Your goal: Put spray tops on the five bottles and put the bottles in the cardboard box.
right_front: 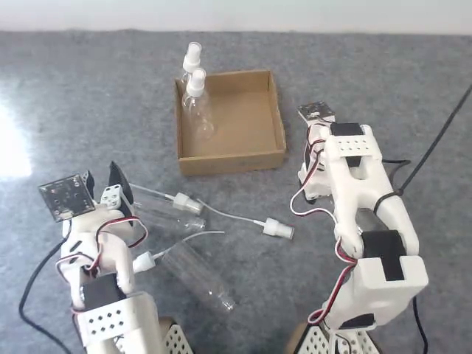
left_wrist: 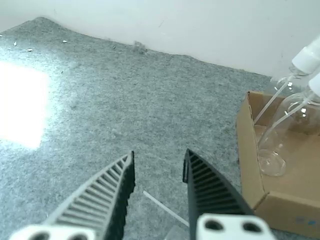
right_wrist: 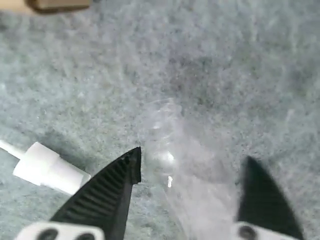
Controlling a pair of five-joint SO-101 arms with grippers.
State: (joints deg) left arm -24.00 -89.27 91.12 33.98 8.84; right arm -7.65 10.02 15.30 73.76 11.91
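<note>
Right gripper [right_wrist: 192, 160], jaws spread, straddles a clear bottle [right_wrist: 187, 172], a spray top [right_wrist: 45, 167] just beside. Left gripper [left_wrist: 159, 167] gapes empty; beyond it the cardboard box [left_wrist: 246, 145] holds two capped bottles [left_wrist: 274, 155], seemingly upright.

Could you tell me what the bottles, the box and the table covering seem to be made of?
The bottles look like clear, glossy plastic, though glass is possible: what lies behind shows through. The box is matte brown cardboard with folded walls. The table covering seems grey felt, fuzzy and mottled.
</note>
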